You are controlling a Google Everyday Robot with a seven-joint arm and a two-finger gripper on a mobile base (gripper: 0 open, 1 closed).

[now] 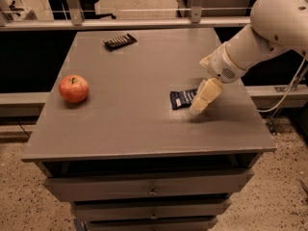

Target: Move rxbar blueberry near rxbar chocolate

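Observation:
The rxbar blueberry (181,99), a flat dark-blue wrapper with white lettering, lies on the grey table top at the right of centre. My gripper (199,107) comes in from the right on a white arm and hangs over the bar's right end, hiding that end. The rxbar chocolate (120,41), a flat black wrapper, lies at the far side of the table, left of centre, well away from the blue bar and the gripper.
A red apple (73,88) sits on the left part of the table (120,129). The table is a drawer cabinet, with drawers below its front edge. A metal rail runs behind the far edge. A cable hangs at the right.

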